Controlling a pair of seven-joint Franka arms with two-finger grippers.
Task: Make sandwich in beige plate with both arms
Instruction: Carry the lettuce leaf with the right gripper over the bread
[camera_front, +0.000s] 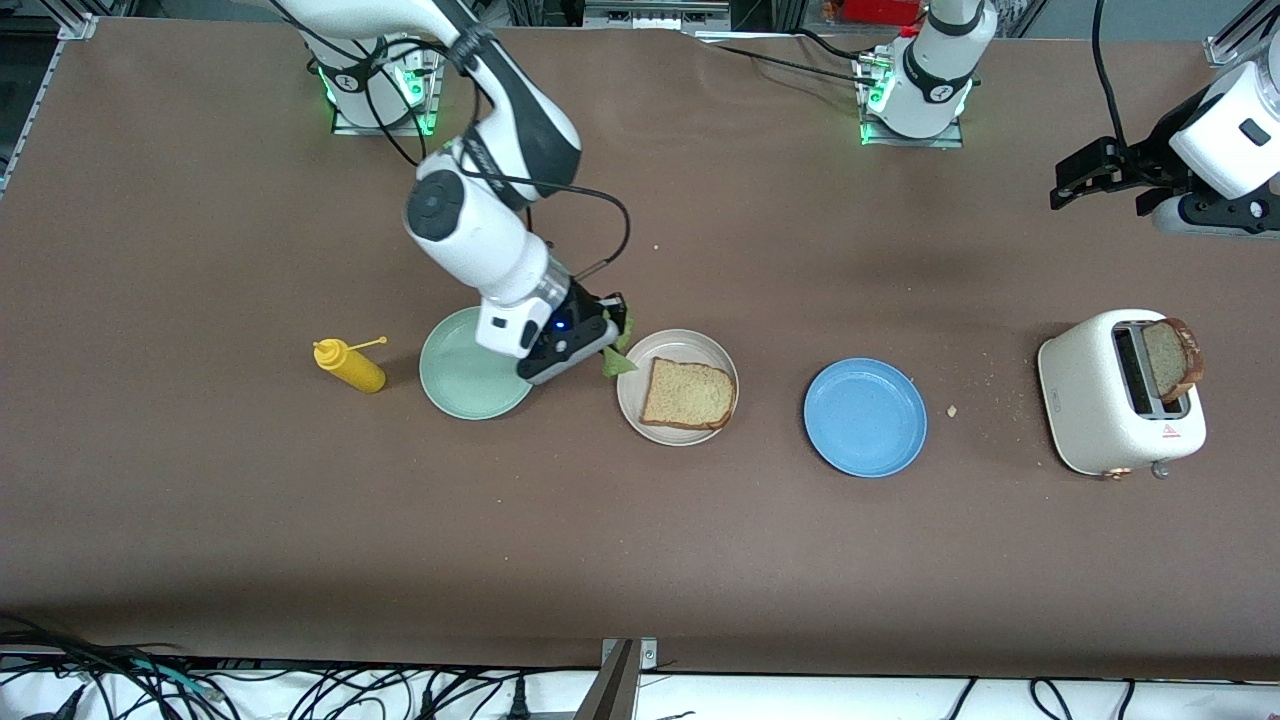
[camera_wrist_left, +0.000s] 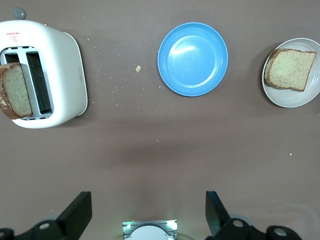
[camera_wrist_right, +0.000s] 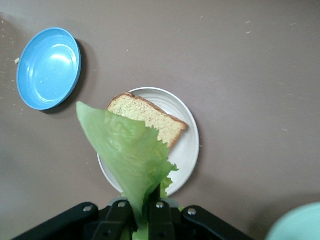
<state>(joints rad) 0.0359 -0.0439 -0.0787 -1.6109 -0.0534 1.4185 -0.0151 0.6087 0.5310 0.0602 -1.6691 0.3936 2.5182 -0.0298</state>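
Front view shows where my sandwich stands: one bread slice (camera_front: 688, 394) lies flat in the beige plate (camera_front: 640, 410), and nothing is on top of it yet. My right gripper (camera_front: 612, 345) hangs over the gap between the mint-green plate (camera_front: 470, 385) and the beige plate, its jaws clamped on the lettuce leaf (camera_front: 618, 352). Through the right wrist camera the leaf (camera_wrist_right: 131, 150) dangles from those jaws over the beige plate's rim (camera_wrist_right: 192, 145), partly covering the bread (camera_wrist_right: 150, 117) beneath it, but I judge it is not touching the slice.

My left gripper (camera_front: 1085, 175) waits up in the air over the counter (camera_front: 200, 500) at the left arm's end, its jaws apart and holding nothing; the left wrist camera shows both fingers (camera_wrist_left: 77, 212) spread wide. The second bread slice (camera_front: 1170, 358) sits upright in a slot of the white toaster (camera_front: 1100, 410), sticking out at the top.

So I reckon I am about a third through: bottom slice placed, lettuce in hand and nearly there. Left to do: lay the leaf on the bread, then fetch the toaster slice and close the sandwich. The blue plate (camera_front: 865, 416) holds nothing, and a yellow squeeze bottle (camera_front: 350, 366) lies beside the mint-green plate.
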